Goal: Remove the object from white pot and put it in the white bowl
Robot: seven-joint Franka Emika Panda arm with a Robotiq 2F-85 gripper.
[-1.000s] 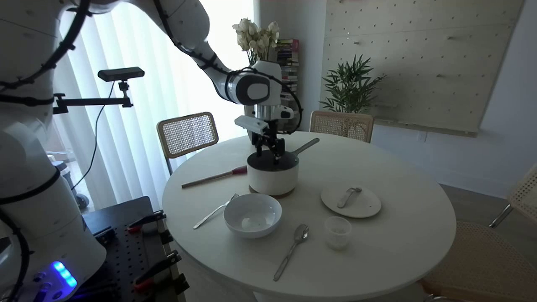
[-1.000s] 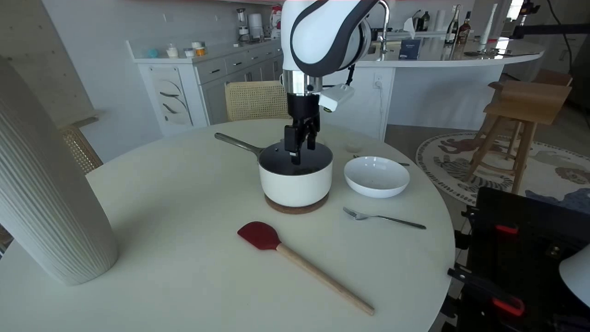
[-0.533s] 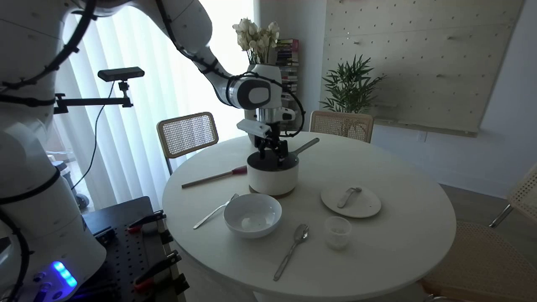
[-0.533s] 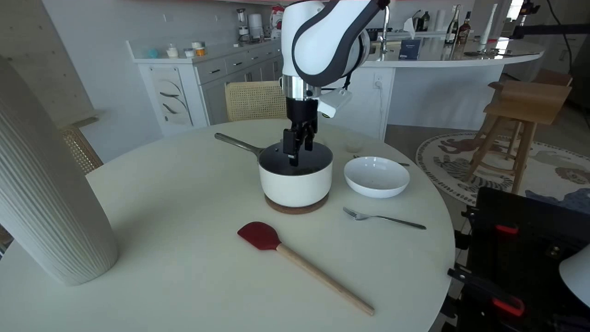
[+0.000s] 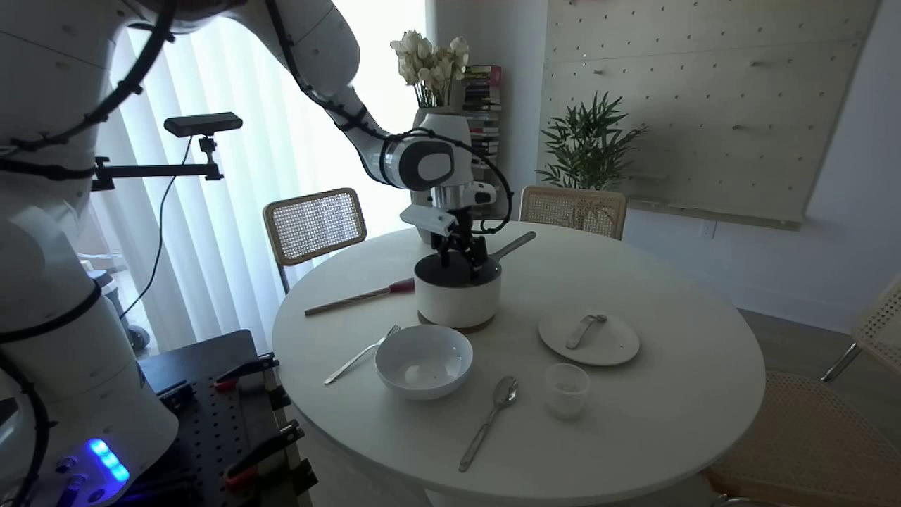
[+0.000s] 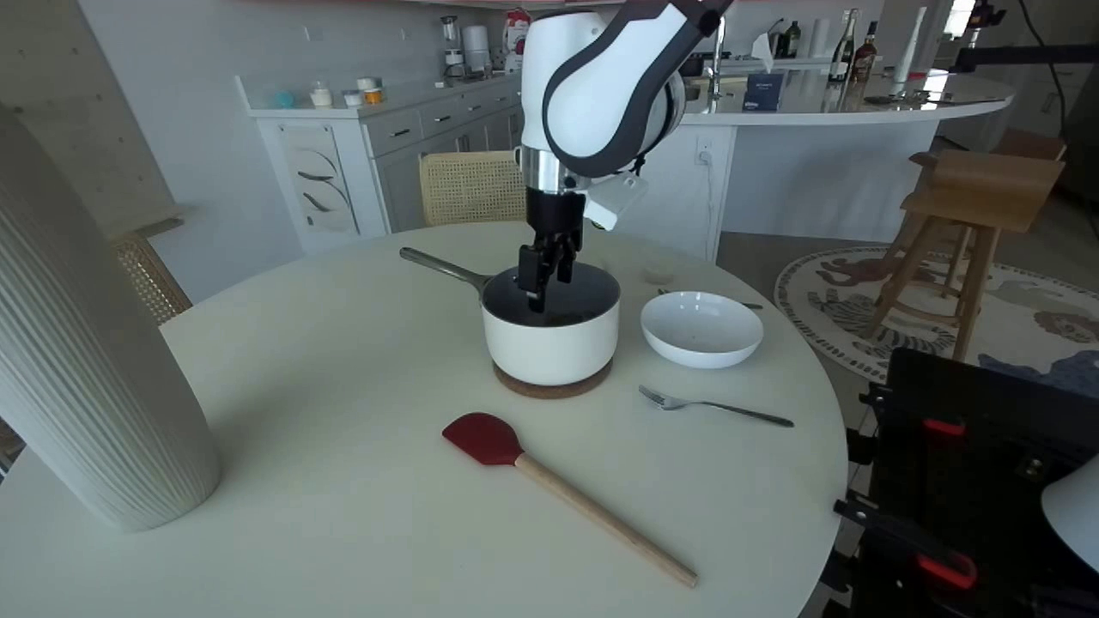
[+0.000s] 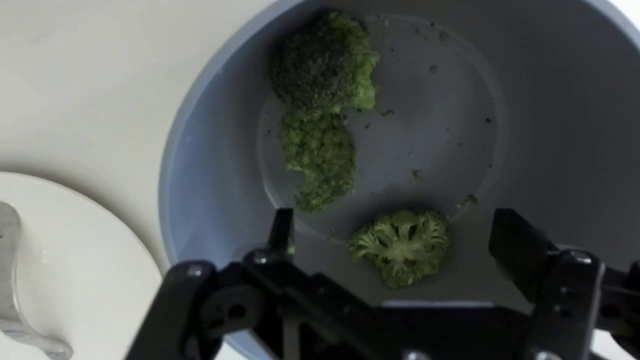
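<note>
Three broccoli pieces (image 7: 320, 155) lie inside the white pot (image 7: 215, 170) in the wrist view; we cannot tell which one the task means. Two sit side by side near the wall, while the lone piece (image 7: 401, 250) rests cut face up, between the fingers of the end effector (image 7: 397, 235), which are spread wide apart. Beside the pot we see part of a plate (image 7: 85, 260) with cutlery (image 7: 6, 260) on it.

In an exterior view, the white bowl (image 5: 424, 362) stands just beside the pot, with a fork (image 5: 357, 358) and a spoon (image 5: 486, 426) to either side. We find the end effector there pointing down over the pot's mouth; whether its tips dip below the rim, we cannot tell.

In an exterior view, we see the pot on a brown mat (image 6: 554, 390) on the table (image 6: 343, 446), a red spatula (image 6: 565, 491) lying near it, and a tall vase (image 6: 103, 343) well apart.
</note>
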